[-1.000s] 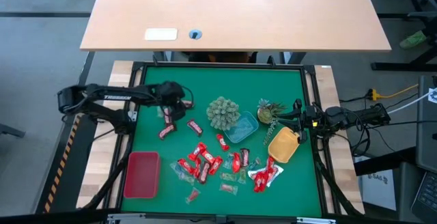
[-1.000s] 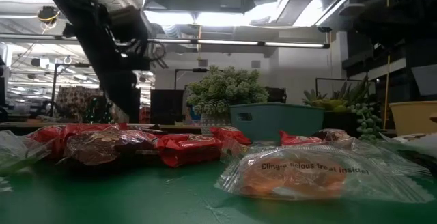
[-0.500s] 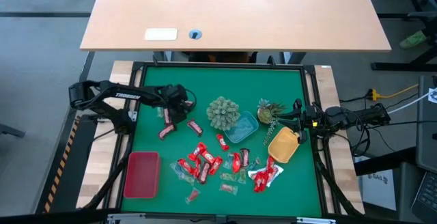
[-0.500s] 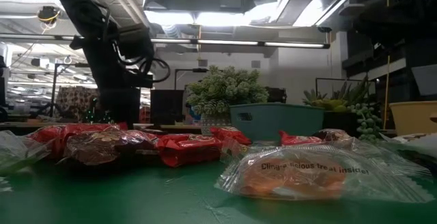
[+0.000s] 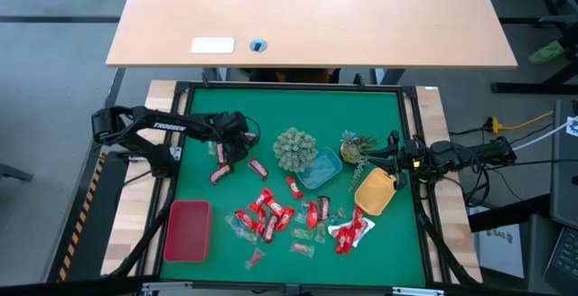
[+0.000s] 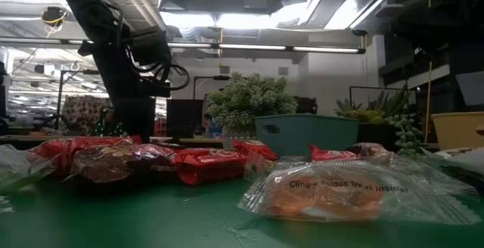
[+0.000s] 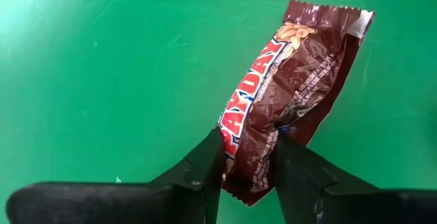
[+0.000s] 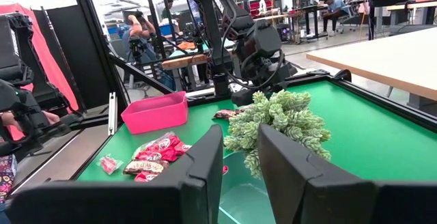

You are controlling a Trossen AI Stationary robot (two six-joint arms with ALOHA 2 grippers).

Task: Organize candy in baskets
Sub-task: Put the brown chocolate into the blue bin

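My left gripper [image 5: 222,148] stands over the mat's left part, shut on a dark brown candy bar [image 7: 287,87]. More candy [image 5: 271,215], mostly red wrappers, lies scattered across the mat's near middle, with three dark brown pieces [image 5: 257,167] close to the left gripper. The red basket [image 5: 187,230] sits near the left corner. The pale blue basket [image 5: 319,170] and the yellow basket [image 5: 375,192] sit right of centre. My right gripper [image 8: 240,149] hovers open by the yellow basket, facing the blue one, and holds nothing. My left gripper pinches the brown candy bar between its two fingers [image 7: 208,159] near one end of the wrapper [image 7: 249,152], from above. The fingers lie across the bar, and the rest of it stretches away from them over the green mat. Whether it is lifted clear I cannot tell.
Two green spiky plant ornaments [image 5: 295,148] [image 5: 357,144] stand beside the blue basket, between the two arms. A raised dark rim [image 5: 289,87] frames the green mat. Bare mat lies along the far side and right of the red basket.
The left arm swung a little toward the table's right and its gripper came down to the brown candy bar, then closed on it. The right arm and the candy pile have not moved.
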